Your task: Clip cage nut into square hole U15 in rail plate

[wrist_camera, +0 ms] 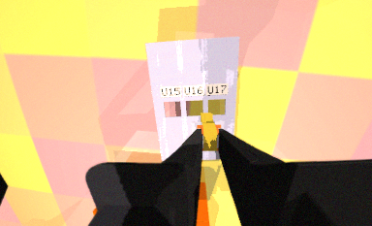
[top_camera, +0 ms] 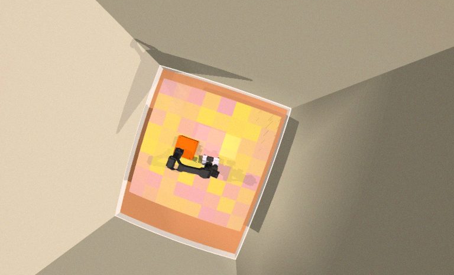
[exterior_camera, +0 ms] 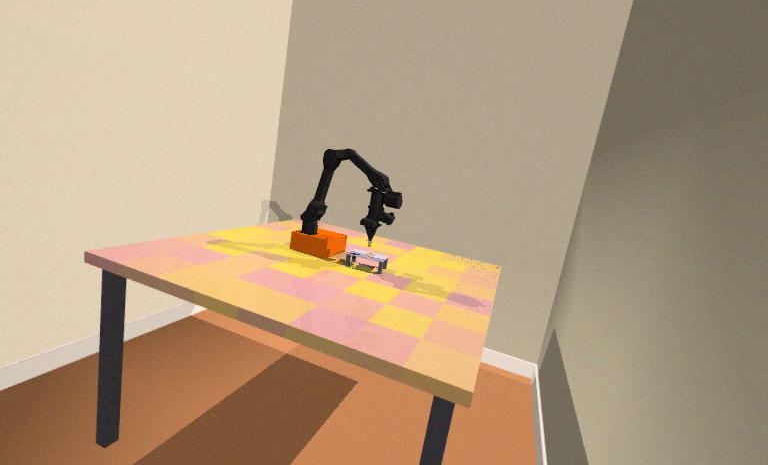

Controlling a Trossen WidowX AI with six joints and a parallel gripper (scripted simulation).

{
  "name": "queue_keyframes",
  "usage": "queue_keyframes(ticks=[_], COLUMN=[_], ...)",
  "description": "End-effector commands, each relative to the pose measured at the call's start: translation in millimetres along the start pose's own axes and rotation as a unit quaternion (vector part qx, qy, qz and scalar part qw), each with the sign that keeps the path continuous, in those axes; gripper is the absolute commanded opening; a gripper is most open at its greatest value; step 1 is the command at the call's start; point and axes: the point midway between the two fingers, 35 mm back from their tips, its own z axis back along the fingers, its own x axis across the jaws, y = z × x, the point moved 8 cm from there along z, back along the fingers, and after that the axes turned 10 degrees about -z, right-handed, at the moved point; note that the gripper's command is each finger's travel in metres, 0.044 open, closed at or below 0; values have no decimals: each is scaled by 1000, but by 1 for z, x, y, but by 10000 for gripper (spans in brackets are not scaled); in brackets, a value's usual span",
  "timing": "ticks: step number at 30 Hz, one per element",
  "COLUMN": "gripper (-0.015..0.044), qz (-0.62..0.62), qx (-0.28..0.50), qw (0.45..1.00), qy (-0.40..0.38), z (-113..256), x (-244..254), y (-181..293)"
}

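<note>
Yellow and orange, the nut (wrist_camera: 209,130) is pinched in the narrowed gripper (exterior_camera: 370,239) (wrist_camera: 208,134) above the pale plate (top_camera: 214,161) (exterior_camera: 367,254) (wrist_camera: 176,66) (its U15 hole (wrist_camera: 172,109) unfilled), which stands on the checkered table (top_camera: 187,191) (exterior_camera: 271,290) (wrist_camera: 44,100) near an orange block (top_camera: 185,145) (exterior_camera: 308,244).

The rail plate (top_camera: 214,160) (exterior_camera: 362,253) (wrist_camera: 174,68) looks like smooth, glossy metal.

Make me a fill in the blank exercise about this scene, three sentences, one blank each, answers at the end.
The robot's jaws are shut on the ____.
The label at the middle of the row on the pale plate reads ____.
The arm stands on a box coloured ____.
Missing words, in order: cage nut; U16; orange.
</note>
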Motion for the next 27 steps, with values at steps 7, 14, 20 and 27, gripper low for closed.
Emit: queue_keyframes(ticks=[7,14,20,27], gripper=[35,35,35,35], qz=[11,11,11,11], qx=[-1,2,5,6], qw=[1000,1000,1000,1000], qy=[-3,-7,-10,-11], z=[1,-11,-21,-26], x=[33,33,33,33], y=[8,7,7,7])
